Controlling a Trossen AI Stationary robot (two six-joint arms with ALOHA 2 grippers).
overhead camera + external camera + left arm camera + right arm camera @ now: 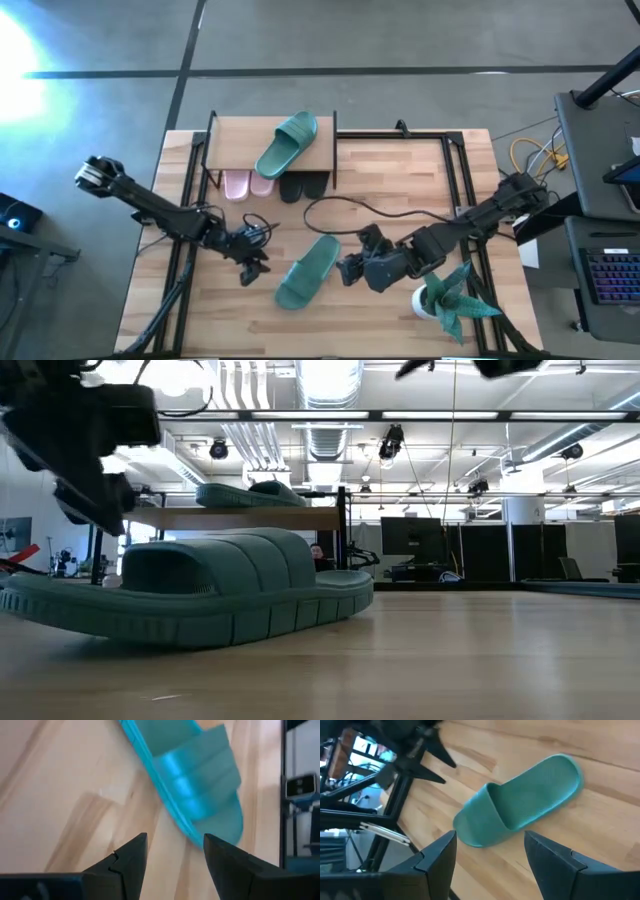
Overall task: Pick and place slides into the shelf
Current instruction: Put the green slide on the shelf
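- Teal slide (308, 270) lies flat on the counter (400, 180), strap up, in the front middle, between the two pincers and touched by neither.
- Low view: this slide (200, 585) fills the left half of the frame, sole on the wood.
- Second teal slide (287, 143) rests slantwise on the shelf (325, 150) top board, at the counter's far edge.
- Under the board: pink pair (247, 184) on the left, black pair (302, 186) just beside it on the right, heels poking out toward the front.
- Left pincer (250, 268) sits low over the counter just left of the loose slide, near its toe end. Left wrist view: fingers apart, released, nothing between them (175, 852); slide (192, 780) lies just ahead of the tips.
- Right pincer (350, 270) hangs just right of the same slide. Right wrist view: fingers spread, released, empty (490, 852); slide (520, 802) seen beyond the tips, with the left arm's dark fingers farther off near the counter edge.
- Black cable (370, 208) loops across the counter between shelf and right arm.
- Potted plant (448, 296) stands at the counter's front right corner, close to the right arm.
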